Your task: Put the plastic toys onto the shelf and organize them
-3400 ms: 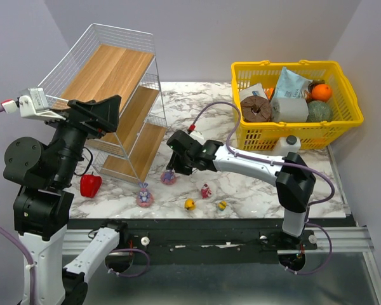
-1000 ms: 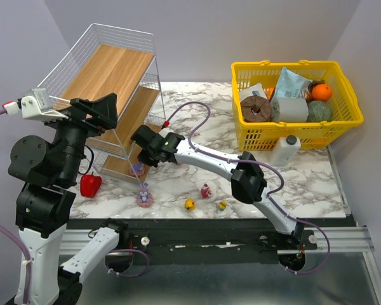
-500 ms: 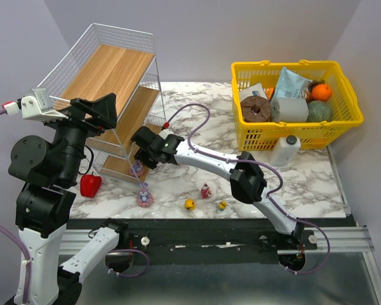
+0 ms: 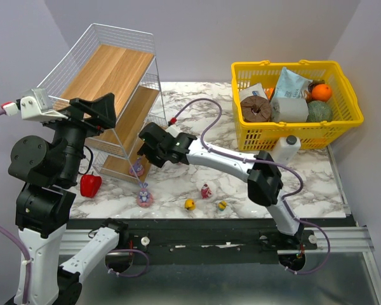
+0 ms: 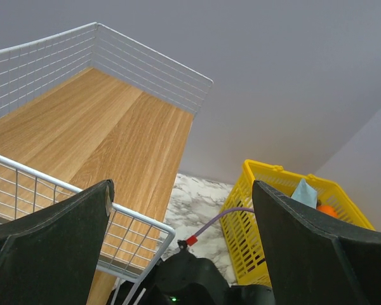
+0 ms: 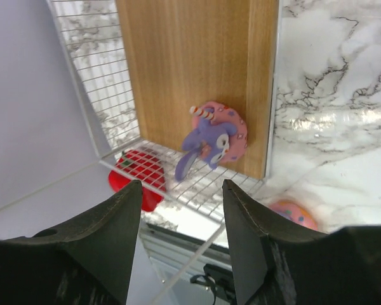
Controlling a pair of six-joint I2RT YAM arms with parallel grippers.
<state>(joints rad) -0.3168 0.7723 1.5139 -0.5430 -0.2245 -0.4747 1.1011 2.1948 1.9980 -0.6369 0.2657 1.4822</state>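
The white wire shelf (image 4: pixel 117 67) with wooden boards stands at the back left. A purple bunny on a pink base (image 4: pixel 137 168) lies on its bottom board; the right wrist view shows this bunny (image 6: pixel 214 136) tipped over near the board's edge. My right gripper (image 4: pixel 145 152) is open and empty just in front of that tier, apart from the bunny. On the table are another purple bunny (image 4: pixel 144 196), a small red toy (image 4: pixel 205 190) and two yellow ducks (image 4: pixel 189 204) (image 4: pixel 222 205). My left gripper (image 4: pixel 105 111) is open and empty, raised beside the shelf's top tier (image 5: pixel 101 127).
A red bell pepper (image 4: pixel 90 184) lies left of the shelf's foot and shows through the wire (image 6: pixel 136 178). A yellow basket (image 4: pixel 296 130) of groceries stands at the back right, with a white bottle (image 4: pixel 286 149) in front of it.
My right gripper carried a purple bunny from the table to the shelf's bottom board, let it go there and has drawn back a little. The left arm has moved only slightly.
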